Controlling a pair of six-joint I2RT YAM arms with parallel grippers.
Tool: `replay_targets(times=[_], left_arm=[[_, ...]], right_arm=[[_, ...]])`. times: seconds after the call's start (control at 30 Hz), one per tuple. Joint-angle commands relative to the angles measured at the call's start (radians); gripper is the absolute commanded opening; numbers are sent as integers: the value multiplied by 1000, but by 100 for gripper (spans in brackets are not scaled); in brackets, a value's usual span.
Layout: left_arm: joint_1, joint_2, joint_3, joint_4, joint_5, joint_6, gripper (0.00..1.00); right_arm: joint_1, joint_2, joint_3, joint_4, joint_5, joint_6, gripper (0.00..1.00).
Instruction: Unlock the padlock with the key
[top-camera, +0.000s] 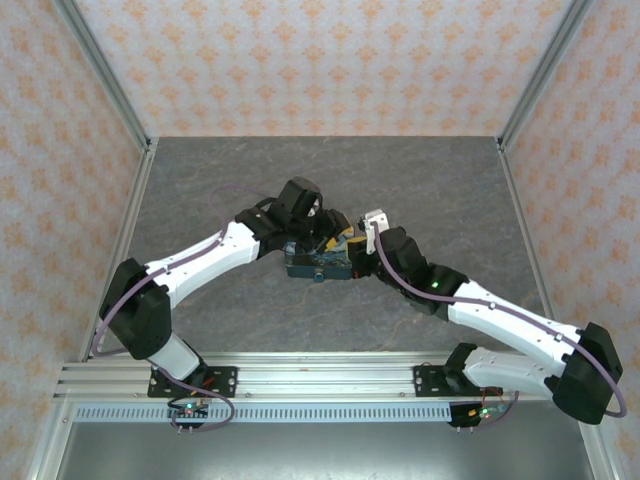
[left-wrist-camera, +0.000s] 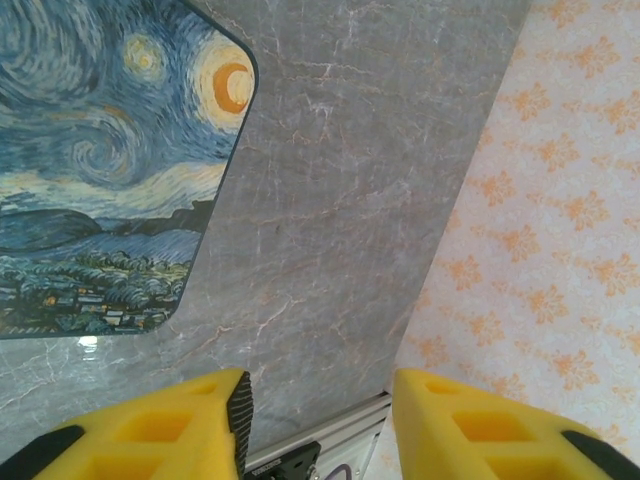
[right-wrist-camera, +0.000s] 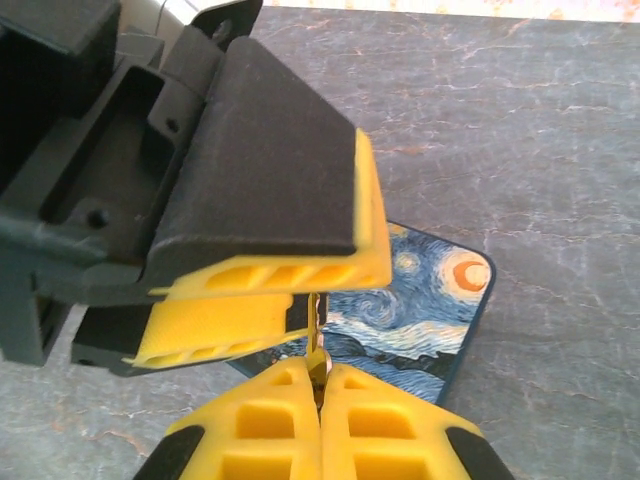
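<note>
Blue box (right-wrist-camera: 430, 300) seemingly shut; key (right-wrist-camera: 317, 340) pinched.

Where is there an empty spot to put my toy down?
The bare grey table between the box and the back wall. Also the strip from box to front rail. Crowded: the middle, where the left gripper and the right gripper, pinching a thin metal piece, meet over the box.
</note>
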Motion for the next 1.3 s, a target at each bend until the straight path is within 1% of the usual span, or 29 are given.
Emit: replay_targets(times=[0.0,0.17,0.47,0.53,0.7,0.83,0.87,0.93,0.97,1.0,1.07,1.13,1.2,1.27], left_arm=[[-13,9,34,-22,12,-19,39],[-24,22,50,-21,16,-21,35],[-32,34,60,-38,11,-13,23],[-33,34,57,-44,6,-9,22],[-32,44,57,-74,-11,11,13],[-33,57,60,-70,-2,19,2],[-32,59,63,-72,-1,23,0],[-32,66,64,-67,4,33,0],[-32,68,66,-69,6,38,0],[-32,68,66,-70,4,45,0],[-28,69,71,-77,-10,83,0],[-19,69,76,-75,-17,133,0],[-13,66,90,-78,-31,208,0],[-13,54,114,-95,-67,306,0]], right_arm=[[9,11,44,-16,59,-41,0],[10,32,56,-16,50,-43,0],[10,48,65,-15,49,-43,0],[10,46,63,-14,52,-42,0],[10,39,55,-13,64,-36,0],[10,36,52,-13,68,-32,0],[10,37,50,-11,70,-30,0],[10,32,49,-11,80,-25,0],[10,27,49,-18,91,-20,3],[10,20,48,-23,102,-15,10],[8,-10,50,-49,140,6,27],[-8,-50,46,-76,149,24,40],[-31,-90,43,-111,163,55,48],[-69,-129,33,-140,147,101,52]])
